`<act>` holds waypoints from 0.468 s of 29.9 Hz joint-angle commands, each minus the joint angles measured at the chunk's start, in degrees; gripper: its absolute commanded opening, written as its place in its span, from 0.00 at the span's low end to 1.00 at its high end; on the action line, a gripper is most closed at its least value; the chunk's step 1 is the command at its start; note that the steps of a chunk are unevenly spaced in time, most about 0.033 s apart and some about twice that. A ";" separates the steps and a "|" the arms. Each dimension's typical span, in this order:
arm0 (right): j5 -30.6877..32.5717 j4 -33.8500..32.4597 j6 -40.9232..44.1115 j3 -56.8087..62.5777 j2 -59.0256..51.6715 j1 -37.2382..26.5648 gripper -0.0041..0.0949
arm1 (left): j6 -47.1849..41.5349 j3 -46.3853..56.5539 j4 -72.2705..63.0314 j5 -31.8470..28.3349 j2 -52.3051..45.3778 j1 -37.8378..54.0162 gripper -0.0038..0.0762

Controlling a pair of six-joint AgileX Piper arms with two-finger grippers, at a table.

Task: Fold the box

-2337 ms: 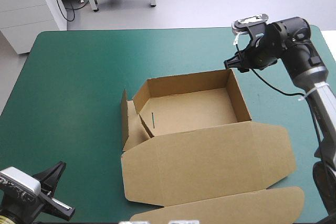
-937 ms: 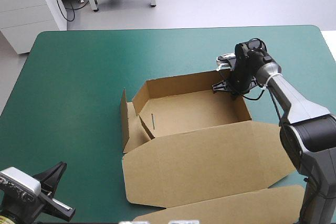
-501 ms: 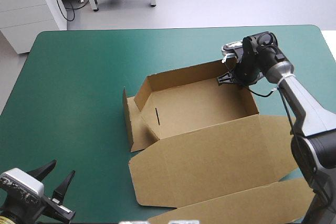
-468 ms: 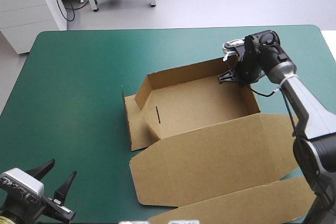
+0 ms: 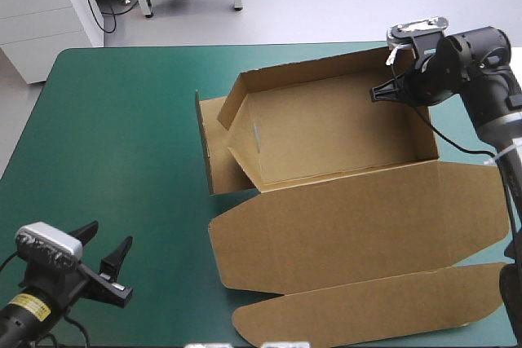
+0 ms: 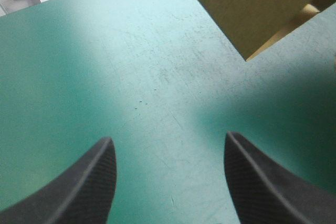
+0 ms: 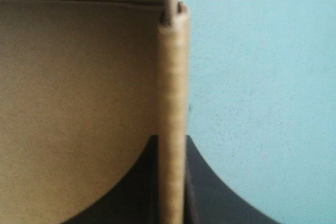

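Your right gripper (image 5: 383,94), 2 black curved fingers, is clamped on the right wall of the brown cardboard box (image 5: 326,144) near its 1 o'clock corner, probably to steady or drag the tray (lid lying flat toward 6 o'clock). The box sits right of centre on the teal-green table cover (image 5: 122,120). Your left gripper (image 6: 168,137) hovers at 7 o'clock, fingers apart, holding nothing.
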 commanded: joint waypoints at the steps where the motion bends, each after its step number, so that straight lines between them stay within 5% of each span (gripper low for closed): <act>1: 0.50 -0.19 -0.88 -2.00 -4.70 -0.40 0.02 | -2.00 -4.02 -0.78 -6.87 7.49 -0.05 0.58; 14: 0.50 0.02 -1.29 -2.22 -9.18 -0.40 0.02 | -2.00 -25.95 2.48 -1.72 37.91 0.79 0.58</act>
